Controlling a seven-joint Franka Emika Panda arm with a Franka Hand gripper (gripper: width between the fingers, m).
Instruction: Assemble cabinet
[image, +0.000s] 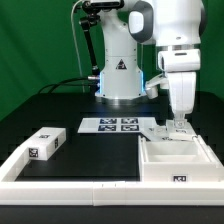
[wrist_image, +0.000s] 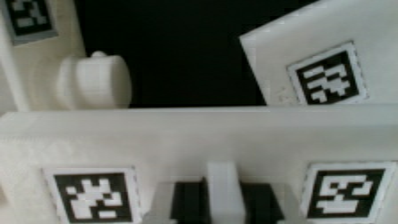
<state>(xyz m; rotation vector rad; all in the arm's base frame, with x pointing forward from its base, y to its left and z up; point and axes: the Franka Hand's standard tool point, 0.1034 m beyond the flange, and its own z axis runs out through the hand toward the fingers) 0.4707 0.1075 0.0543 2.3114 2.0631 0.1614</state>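
Note:
The cabinet's open white box (image: 176, 162) stands at the exterior view's right, near the front, with a tag on its front wall. My gripper (image: 178, 126) reaches straight down at the box's back edge. In the wrist view the gripper (wrist_image: 221, 196) has its dark fingers (wrist_image: 187, 200) shut on a thin upright white panel edge (wrist_image: 221, 178), between two tags on a broad white cabinet face (wrist_image: 178, 140). Another tagged white panel (wrist_image: 320, 70) lies beyond it, and a round white knob (wrist_image: 89, 78) is beside that. A loose tagged white block (image: 45, 143) lies at the exterior view's left.
The marker board (image: 112, 125) lies flat in front of the robot base (image: 118, 80). A long white border rail (image: 70, 183) runs along the table's front and up the left side. A green backdrop stands behind.

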